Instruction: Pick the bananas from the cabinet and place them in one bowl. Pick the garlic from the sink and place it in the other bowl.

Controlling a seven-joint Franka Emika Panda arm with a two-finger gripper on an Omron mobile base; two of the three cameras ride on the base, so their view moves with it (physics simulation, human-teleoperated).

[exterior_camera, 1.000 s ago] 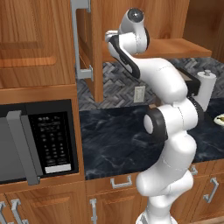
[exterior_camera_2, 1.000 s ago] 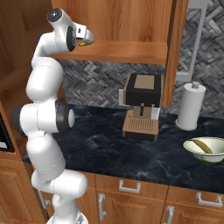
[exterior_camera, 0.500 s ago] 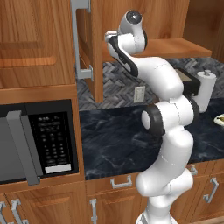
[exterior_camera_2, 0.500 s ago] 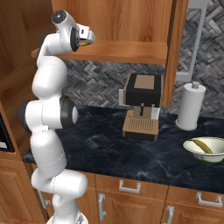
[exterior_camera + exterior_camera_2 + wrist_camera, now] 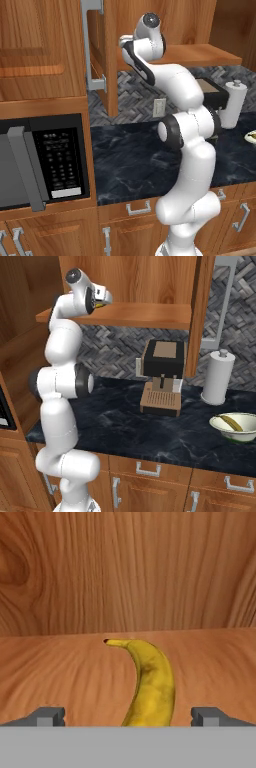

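The gripper (image 5: 128,716) stands wide open at the cabinet (image 5: 150,276) shelf, its fingertips (image 5: 47,716) either side of the near end of a banana (image 5: 150,684) lying flat on the wood. The other banana (image 5: 231,422) already sits in the bowl (image 5: 235,428). Light, soft-skinned, curved: best pinched gently across its thick middle.

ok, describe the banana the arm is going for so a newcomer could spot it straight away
Find the brown wooden cabinet above the dark counter and look at its shelf. At the shelf's left end in the right base view, the open fingers straddle the banana lying on the wood. It is curved, yellow, dark-tipped; the other banana sits in a white bowl.
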